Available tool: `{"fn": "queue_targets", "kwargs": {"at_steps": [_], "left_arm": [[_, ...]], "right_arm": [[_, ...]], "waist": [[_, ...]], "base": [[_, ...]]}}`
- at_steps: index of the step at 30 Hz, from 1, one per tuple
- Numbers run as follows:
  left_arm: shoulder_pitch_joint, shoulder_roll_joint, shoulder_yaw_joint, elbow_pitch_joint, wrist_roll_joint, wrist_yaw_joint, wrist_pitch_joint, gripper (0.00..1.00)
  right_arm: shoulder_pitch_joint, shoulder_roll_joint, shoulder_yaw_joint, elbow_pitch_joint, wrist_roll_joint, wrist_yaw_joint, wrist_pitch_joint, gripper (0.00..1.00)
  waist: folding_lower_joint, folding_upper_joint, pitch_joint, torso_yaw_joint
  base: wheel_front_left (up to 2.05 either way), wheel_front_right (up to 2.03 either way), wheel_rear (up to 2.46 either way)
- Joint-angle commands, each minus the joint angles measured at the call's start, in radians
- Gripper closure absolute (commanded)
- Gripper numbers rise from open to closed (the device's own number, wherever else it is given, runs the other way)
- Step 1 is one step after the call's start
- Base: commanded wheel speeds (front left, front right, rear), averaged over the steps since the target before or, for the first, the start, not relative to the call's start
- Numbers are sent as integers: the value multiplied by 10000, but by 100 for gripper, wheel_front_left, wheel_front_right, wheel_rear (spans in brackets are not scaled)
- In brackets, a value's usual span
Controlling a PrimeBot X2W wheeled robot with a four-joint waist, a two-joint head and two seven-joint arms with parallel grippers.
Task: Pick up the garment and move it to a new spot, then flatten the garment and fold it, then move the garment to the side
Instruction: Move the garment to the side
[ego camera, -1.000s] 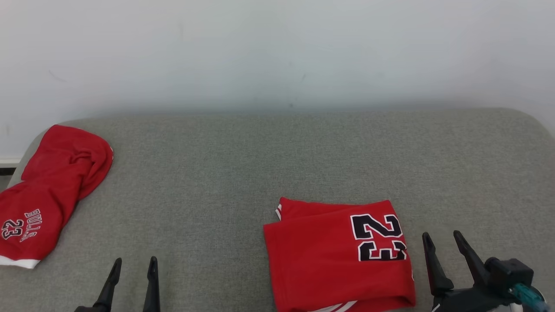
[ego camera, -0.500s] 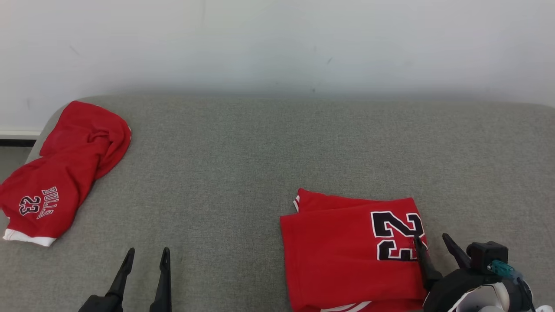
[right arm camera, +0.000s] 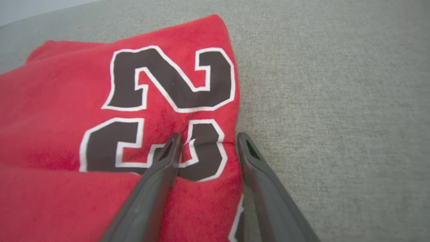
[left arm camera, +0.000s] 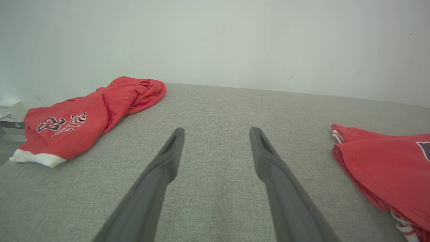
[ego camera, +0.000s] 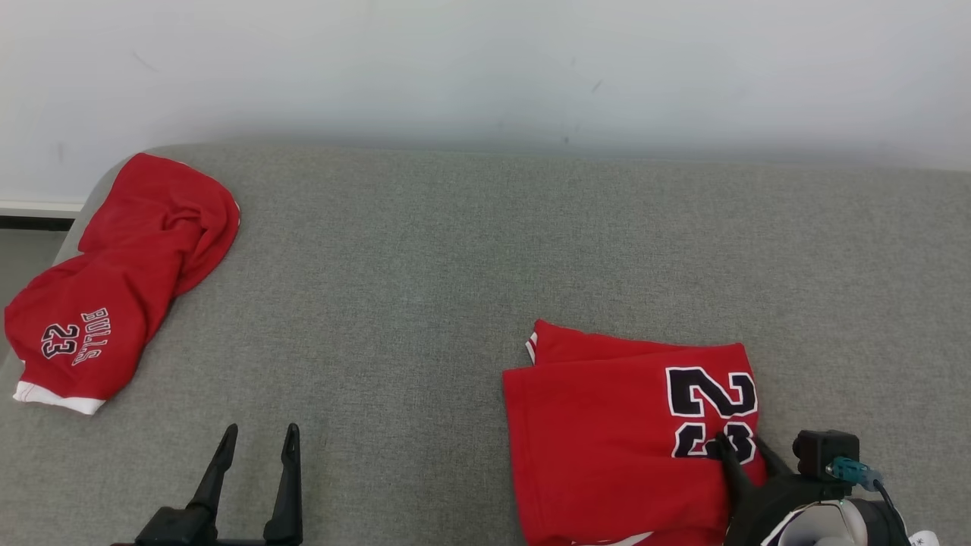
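Grey upholstery (ego camera: pixel 455 258) covers the whole work surface, and honestly most of it is bare. The far edge butts up against a white wall (ego camera: pixel 485 68), and the far-left corner is rounded off.

The folded jersey (ego camera: pixel 607 432) sits near the front, over on the robot's right. It's red with a big black "23" outlined in white. Its far edge and left edge lie fairly straight, with a bit of a lower layer and white trim poking out at the far-left corner.

The right gripper (right arm camera: pixel 209 137) is down at the jersey's right-hand edge with its fingers apart. One finger (right arm camera: pixel 158 178) rests on the cloth, its tip right on the "3". The other finger (right arm camera: pixel 265 188) runs just along the edge, over the grey. The cloth puckers a little between them, but I can't tell if it's actually pinched.

The left gripper (ego camera: pixel 261 430) hangs over bare upholstery at the front left, fingers spread wide, touching nothing.

Way off at the left edge there's a second red one, a crumpled jersey (ego camera: pixel 114 303) with "BULLS 23" on it and a white hem. It's well apart from the folded one.

Between the two garments is a wide open stretch of grey, and there's more clear space behind the folded jersey toward the wall and to its right.
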Motion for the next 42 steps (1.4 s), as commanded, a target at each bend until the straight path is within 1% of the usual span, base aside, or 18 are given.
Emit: {"fn": "queue_targets", "kwargs": {"at_steps": [1, 9, 13, 20, 25, 30, 31, 37, 42], "left_arm": [[-128, -33, 18, 10, -53, 14, -34, 0], [-344, -144, 66, -87, -22, 14, -34, 0], [-544, -180, 154, -248, -10, 12, -33, 0], [-1219, -227, -52, -541, 8, 14, -33, 0], [-1830, -109, -35, -965, 59, 14, -34, 0], [-2327, 223, 112, -1494, 188, 14, -33, 0], [-2327, 223, 112, -1494, 188, 14, -33, 0], [-2574, 652, 388, -2097, 394, 15, -34, 0], [-2462, 868, 624, -2496, 591, 27, -33, 0]], "right_arm": [[-31, 21, 131, 191, 100, -30, -8, 100], [-1330, -476, 518, 412, 309, -30, -215, 100], [-2311, -774, 598, 426, 298, -30, -129, 100], [-4146, -1603, 419, 593, 233, -30, 1, 100], [-5340, -2323, 298, 562, 101, -30, 40, 100], [-6282, -2969, 186, 425, 39, -30, 63, 100], [-6282, -2969, 186, 425, 39, -30, 63, 100], [-6978, -3665, -50, 274, -6, -30, 60, 100], [-7429, -4162, -108, 161, -25, -30, 232, 100]], "waist": [[-1, 0, 25, -7], [-1, 0, 471, -13], [-1, 0, 1001, -20], [-1, 0, 2255, -112], [-1, 0, 3272, -483], [-1, 0, 4190, -1125], [-1, 0, 4190, -1125], [-1, 0, 4902, -1857], [-1, 0, 5272, -2257]], "base": [[0, 0, 0], [0, 0, 0], [0, 0, 0], [0, 0, 0], [0, 0, 0], [0, 0, 0], [0, 0, 0], [0, 0, 0], [0, 0, 0]]}}
